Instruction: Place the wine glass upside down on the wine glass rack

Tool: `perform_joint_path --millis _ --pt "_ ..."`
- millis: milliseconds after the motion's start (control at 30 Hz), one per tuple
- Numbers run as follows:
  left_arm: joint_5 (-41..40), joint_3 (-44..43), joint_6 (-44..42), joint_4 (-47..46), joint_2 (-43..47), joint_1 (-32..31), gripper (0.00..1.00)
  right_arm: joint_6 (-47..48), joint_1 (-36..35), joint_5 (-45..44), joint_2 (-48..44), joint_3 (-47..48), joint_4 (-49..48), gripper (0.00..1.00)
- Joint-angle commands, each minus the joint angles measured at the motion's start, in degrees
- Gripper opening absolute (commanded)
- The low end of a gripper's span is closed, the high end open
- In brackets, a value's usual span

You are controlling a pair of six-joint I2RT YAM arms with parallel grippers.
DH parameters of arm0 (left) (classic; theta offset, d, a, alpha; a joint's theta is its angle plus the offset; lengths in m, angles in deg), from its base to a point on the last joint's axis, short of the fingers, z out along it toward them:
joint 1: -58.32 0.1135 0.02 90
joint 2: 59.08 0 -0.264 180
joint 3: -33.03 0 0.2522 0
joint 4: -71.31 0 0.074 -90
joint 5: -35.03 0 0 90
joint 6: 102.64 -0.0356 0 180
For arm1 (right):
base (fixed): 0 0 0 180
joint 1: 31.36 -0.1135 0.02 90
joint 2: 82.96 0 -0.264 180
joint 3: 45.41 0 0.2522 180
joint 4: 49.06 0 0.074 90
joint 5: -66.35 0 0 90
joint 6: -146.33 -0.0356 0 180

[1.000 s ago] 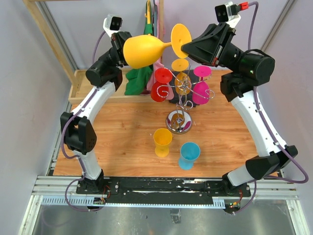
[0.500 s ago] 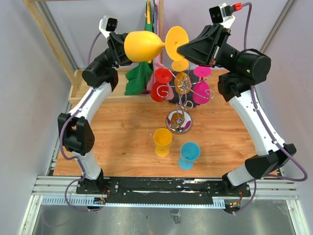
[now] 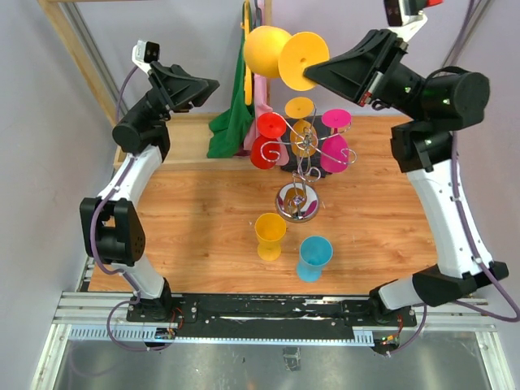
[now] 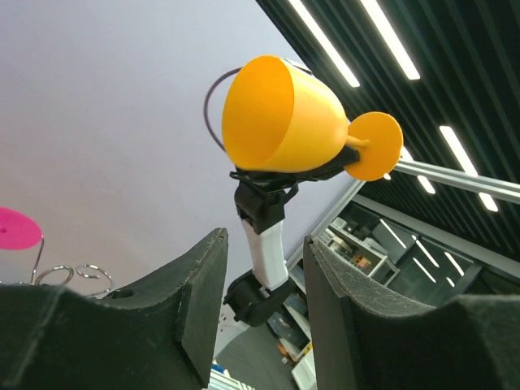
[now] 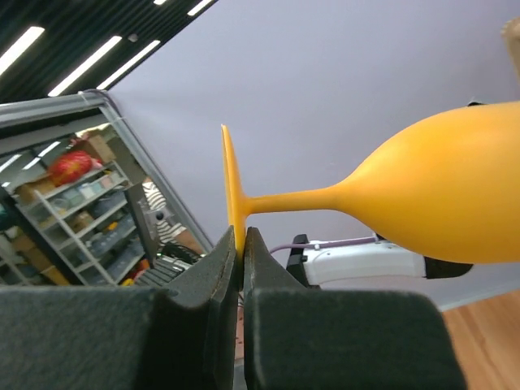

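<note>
My right gripper [image 3: 313,73] is shut on the round foot of an orange-yellow wine glass [image 3: 280,53] and holds it on its side, high above the back of the table. In the right wrist view the foot sits pinched between my fingers [image 5: 241,244] and the bowl [image 5: 439,203] points right. My left gripper [image 3: 210,84] is open and empty, drawn back to the left of the glass; its wrist view [image 4: 262,268] looks up at the glass [image 4: 284,122]. The chrome wine glass rack [image 3: 299,183] stands mid-table with red, orange and pink glasses hanging on it.
A yellow glass [image 3: 270,236] and a blue glass [image 3: 314,257] stand upright in front of the rack. Green and pink cloths [image 3: 233,126] hang at the back by a wooden frame [image 3: 81,65].
My left gripper has let go of the bowl and pulled back to the left. My right gripper still holds the glass by its foot.
</note>
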Motion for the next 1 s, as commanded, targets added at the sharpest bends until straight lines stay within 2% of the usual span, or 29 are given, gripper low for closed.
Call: perform_joint_path --millis 0,133,300,567,733,967 --pt "1.78 0.47 6.89 -11.10 2.40 0.34 0.47 13.98 3.40 -0.76 -3.62 4.12 12.85 0.01" --pt "2.51 0.57 7.35 -10.59 2.98 0.51 0.47 13.96 9.05 -1.93 -6.09 1.58 15.92 0.01" --pt "2.47 1.47 7.36 -9.48 3.79 0.52 0.47 31.11 12.51 -10.28 -9.83 3.53 39.80 0.01" --pt "0.11 3.42 10.19 -11.61 4.63 0.52 0.47 44.02 18.51 -20.94 -13.96 3.08 59.76 0.01" --pt "1.49 3.64 8.77 -9.82 5.54 0.52 0.47 49.29 19.67 -27.60 -17.89 -1.31 66.60 0.01" --pt "2.70 4.73 8.41 -9.04 5.94 0.52 0.47 49.88 21.60 -32.89 -22.92 -7.27 73.82 0.01"
